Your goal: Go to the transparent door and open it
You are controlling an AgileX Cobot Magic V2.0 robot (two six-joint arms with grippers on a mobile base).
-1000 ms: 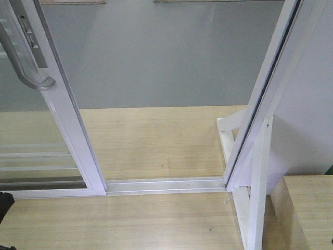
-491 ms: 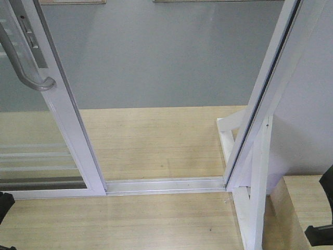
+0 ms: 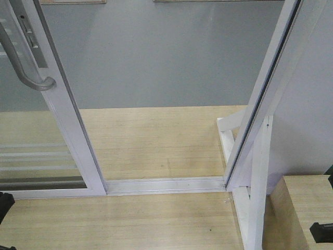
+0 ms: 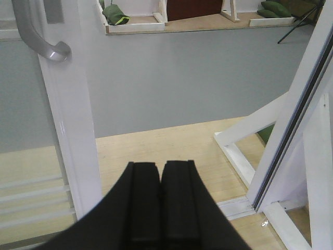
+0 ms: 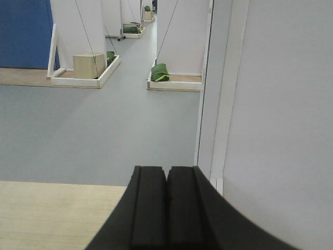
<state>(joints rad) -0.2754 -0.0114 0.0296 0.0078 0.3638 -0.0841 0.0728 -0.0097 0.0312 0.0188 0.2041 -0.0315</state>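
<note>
The transparent door (image 3: 67, 120) stands at the left of the front view. It is clear glass in a white frame, with thin white bars (image 3: 31, 161) low on the glass. Its curved grey handle (image 3: 23, 62) is on the stile, also seen in the left wrist view (image 4: 39, 31). A wide gap lies between the stile and the right jamb (image 3: 265, 88). My left gripper (image 4: 160, 164) is shut and empty, low and left of the stile (image 4: 73, 130) in the front view, apart from the handle. My right gripper (image 5: 166, 169) is shut and empty beside a white panel (image 5: 281, 120).
A metal floor track (image 3: 166, 185) crosses the gap. A slanted white brace post (image 3: 258, 182) and a light wooden box (image 3: 299, 208) stand at the right. Grey floor (image 3: 166, 57) lies beyond. Black arm parts show at the lower left (image 3: 4, 202) and lower right (image 3: 322, 230) edges.
A black part of the right arm has come into the front view at the lower right edge, then dropped a little. The door and the left arm have not moved.
</note>
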